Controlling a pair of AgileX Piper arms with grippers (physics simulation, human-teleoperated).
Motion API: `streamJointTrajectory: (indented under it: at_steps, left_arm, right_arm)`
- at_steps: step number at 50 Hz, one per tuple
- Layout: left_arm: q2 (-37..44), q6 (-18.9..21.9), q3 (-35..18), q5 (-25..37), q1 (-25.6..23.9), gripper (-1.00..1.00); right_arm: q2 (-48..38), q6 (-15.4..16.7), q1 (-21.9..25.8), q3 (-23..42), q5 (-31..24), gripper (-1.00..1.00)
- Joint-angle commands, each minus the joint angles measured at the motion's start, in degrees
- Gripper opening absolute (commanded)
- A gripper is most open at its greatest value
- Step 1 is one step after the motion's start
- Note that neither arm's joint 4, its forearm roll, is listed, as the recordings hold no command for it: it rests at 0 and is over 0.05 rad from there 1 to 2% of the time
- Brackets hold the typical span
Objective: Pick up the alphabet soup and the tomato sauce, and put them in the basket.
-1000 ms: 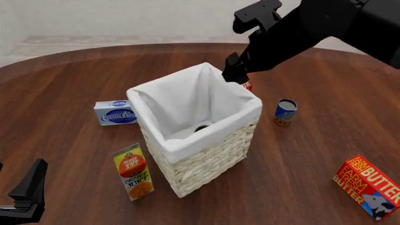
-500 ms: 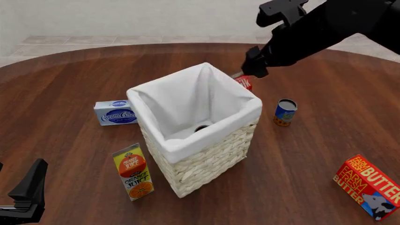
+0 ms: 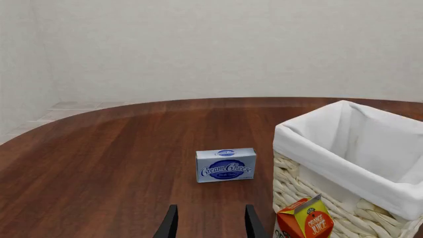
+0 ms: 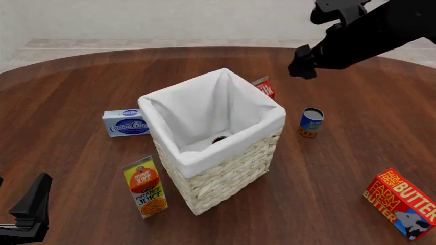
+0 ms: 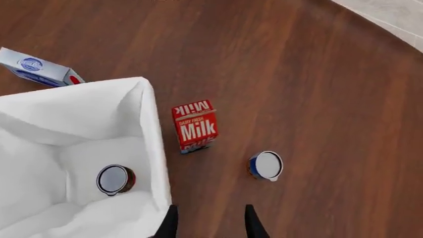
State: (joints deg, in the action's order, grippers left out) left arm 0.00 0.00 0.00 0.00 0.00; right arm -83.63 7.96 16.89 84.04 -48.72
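Note:
The tall wicker basket [image 4: 204, 186] with its white lining stands mid-table. The tomato sauce [image 5: 116, 179] lies at its bottom, showing in the front view only as a dark spot [image 4: 219, 139]. Right of the basket, the alphabet soup [image 4: 311, 122] stands upright on the table, blue with an orange base, and the right wrist view shows its grey top [image 5: 266, 165]. My right gripper [image 4: 303, 65] hovers high behind and right of the basket, open and empty [image 5: 208, 225]. At the near left, my left gripper [image 4: 30, 209] rests low, open and empty [image 3: 209, 225].
A red milk carton [image 4: 264, 87] stands just behind the basket. A cream cheese box [image 4: 125, 122] lies to its left, an orange juice carton [image 4: 145, 186] at its front left. A butter box [image 4: 402, 203] sits at the near right.
My right arm has swung rightward and away from above the basket's back corner, uncovering the milk carton. The left arm and all objects stayed put.

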Motion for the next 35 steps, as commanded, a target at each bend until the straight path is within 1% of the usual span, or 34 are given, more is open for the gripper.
streamJointTrajectory:
  at_steps: [1,3,6,9,16,22,30,35]
  left_arm:
    - [0.0,0.0,0.0,0.0,0.0,1.00]
    - [0.0,0.0,0.0,0.0,0.0,1.00]
    - [0.0,0.0,0.0,0.0,0.0,1.00]
    - [0.0,0.0,0.0,0.0,0.0,1.00]
    - [0.0,0.0,0.0,0.0,0.0,1.00]
    - [0.0,0.0,0.0,0.0,0.0,1.00]
    - [0.0,0.0,0.0,0.0,0.0,1.00]
    - [0.0,0.0,0.0,0.0,0.0,1.00]
  right_arm:
    - [1.1,-0.8,-3.9,-2.0,1.5,1.00]
    - [1.2,-0.7,-4.1,-2.3,1.7,1.00]
    - [1.1,-0.5,-5.8,-2.4,2.3,1.00]
    - [1.0,-1.1,-6.7,-2.4,2.7,1.00]
    - [0.8,-1.5,-7.4,-3.5,3.9,1.00]
    - [0.6,-1.4,-9.1,-4.1,4.7,1.00]
    - [0.6,-1.9,-10.9,-5.4,6.2,1.00]
    - [0.7,-2.8,-11.2,-6.2,7.1,1.00]
